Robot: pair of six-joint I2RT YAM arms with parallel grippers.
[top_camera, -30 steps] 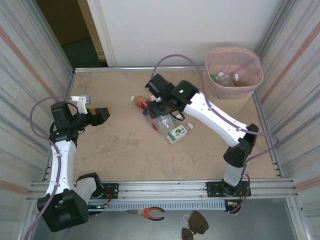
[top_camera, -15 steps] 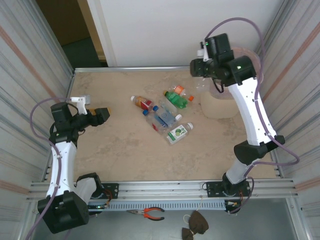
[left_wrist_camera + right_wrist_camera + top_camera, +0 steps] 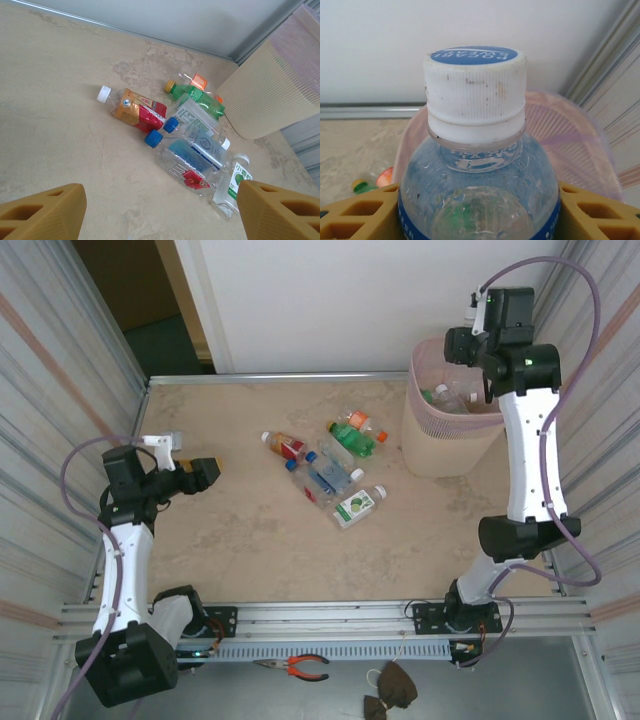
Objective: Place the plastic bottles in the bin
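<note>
Nearest the bases, the left gripper (image 3: 206, 472) hangs well above the mottled beige table (image 3: 230, 530), its tan fingers spread wide on nothing. It looks parked aside, facing the loose cluster of small plastic bottles (image 3: 325, 472) lying on their sides mid-table. Farther back, the right gripper (image 3: 479, 212) is clamped part-closed around the shoulder of a clear, blue-labelled, white-capped plastic bottle (image 3: 475, 75). It holds this over the mouth of the tall pink-beige mesh-topped bin (image 3: 432, 445), probably to drop it among those already inside.

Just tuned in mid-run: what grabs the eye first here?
The right end effector holds a clear white-capped bottle up near the pink bin in the far right corner. A heap of bottles litters the middle of the table, and the open left end effector hangs at the left.
</note>
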